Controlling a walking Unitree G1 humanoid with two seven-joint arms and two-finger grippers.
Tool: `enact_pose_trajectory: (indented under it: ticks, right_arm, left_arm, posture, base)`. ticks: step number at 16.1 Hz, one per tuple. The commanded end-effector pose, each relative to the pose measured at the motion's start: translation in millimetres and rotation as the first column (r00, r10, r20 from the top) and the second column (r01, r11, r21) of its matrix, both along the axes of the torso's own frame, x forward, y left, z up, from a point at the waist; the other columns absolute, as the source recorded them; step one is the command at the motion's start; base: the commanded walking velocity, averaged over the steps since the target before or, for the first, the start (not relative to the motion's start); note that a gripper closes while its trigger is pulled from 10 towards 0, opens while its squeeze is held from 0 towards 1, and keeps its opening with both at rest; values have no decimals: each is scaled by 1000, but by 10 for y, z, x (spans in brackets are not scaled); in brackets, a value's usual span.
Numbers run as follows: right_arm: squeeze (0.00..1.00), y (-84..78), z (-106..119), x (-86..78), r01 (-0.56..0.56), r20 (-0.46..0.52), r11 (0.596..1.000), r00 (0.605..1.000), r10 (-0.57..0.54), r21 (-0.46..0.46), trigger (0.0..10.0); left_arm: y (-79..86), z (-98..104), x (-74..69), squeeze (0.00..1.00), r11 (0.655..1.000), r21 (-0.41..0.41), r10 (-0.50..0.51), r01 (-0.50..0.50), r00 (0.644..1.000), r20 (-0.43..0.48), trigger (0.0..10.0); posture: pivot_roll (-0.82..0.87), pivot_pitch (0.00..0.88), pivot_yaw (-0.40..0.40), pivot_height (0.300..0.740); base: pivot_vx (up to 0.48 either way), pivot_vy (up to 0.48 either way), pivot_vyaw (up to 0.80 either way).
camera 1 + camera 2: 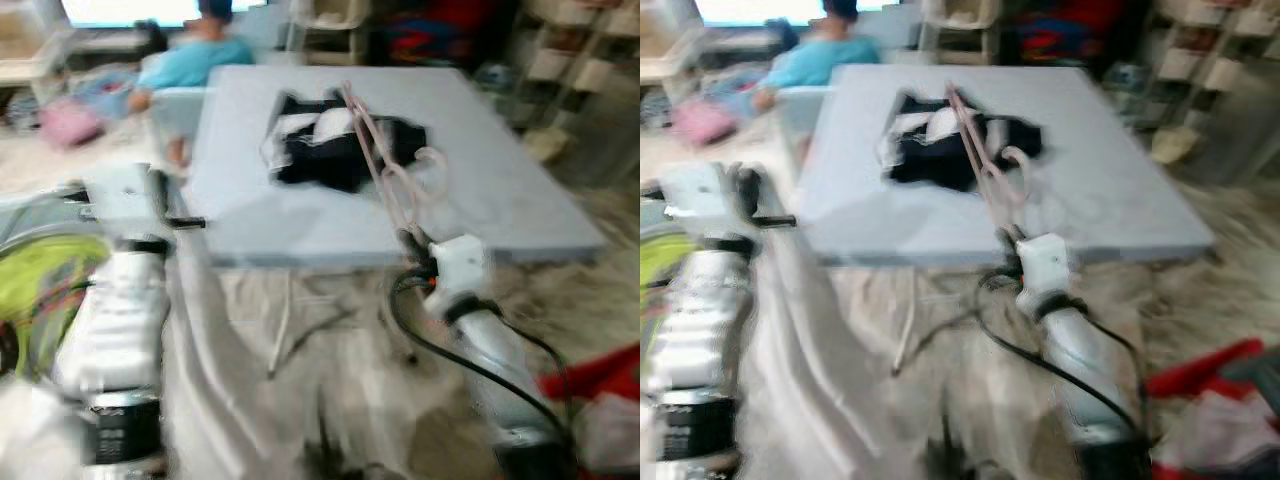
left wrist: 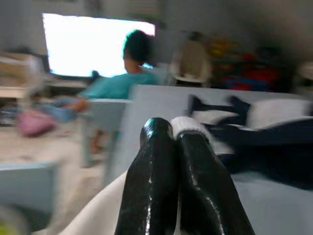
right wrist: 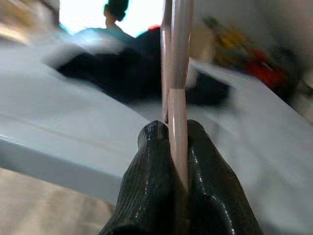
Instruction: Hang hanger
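A pale pink hanger (image 1: 385, 170) slants up over the light blue table (image 1: 500, 190), and my right gripper (image 1: 408, 240) is shut on its lower end near the table's front edge. In the right wrist view the hanger's thin bar (image 3: 176, 58) runs up from between the closed fingers (image 3: 154, 166). A black and white pile of clothes (image 1: 340, 145) lies on the table behind the hanger. To the left, my left gripper (image 1: 185, 222) is shut on a white garment (image 1: 220, 360) that drapes down in front of me. The head views are blurred.
A person in a teal shirt (image 1: 200, 55) sits at the back left by a bright TV screen. Shelves and clutter (image 1: 560, 60) line the back right. A red object (image 1: 590, 375) lies on the floor at right, and a green item (image 1: 40, 290) at left.
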State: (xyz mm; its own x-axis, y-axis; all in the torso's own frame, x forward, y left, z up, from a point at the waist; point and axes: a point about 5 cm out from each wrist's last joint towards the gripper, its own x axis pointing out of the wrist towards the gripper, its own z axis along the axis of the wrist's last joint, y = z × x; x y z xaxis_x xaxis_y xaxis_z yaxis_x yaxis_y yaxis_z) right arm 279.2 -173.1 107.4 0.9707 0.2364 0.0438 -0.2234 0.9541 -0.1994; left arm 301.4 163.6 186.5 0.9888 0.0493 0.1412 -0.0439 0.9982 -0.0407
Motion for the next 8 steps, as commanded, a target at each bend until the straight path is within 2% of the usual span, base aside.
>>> enact_pose_trajectory:
  ticks: [1,4,8]
  right_arm:
    - [0,101,122,46,-29,53,999,998,28,15,10000]
    - [0,92,127,53,-21,56,1000,998,20,15,10000]
    - [0,89,125,57,-19,58,1000,998,18,14,10000]
  left_arm:
    - [79,142,-4,0,999,10,31,-32,998,60,10000]
    - [15,115,-9,0,1000,6,8,-9,999,53,10000]
    - [-73,248,23,0,998,24,-62,60,992,107,10000]
  posture:
    - [37,0,-29,740]
    - [34,0,-27,740]
    - [36,0,-28,740]
  base:
    - [0,0,0]
    - [0,0,0]
    - [0,0,0]
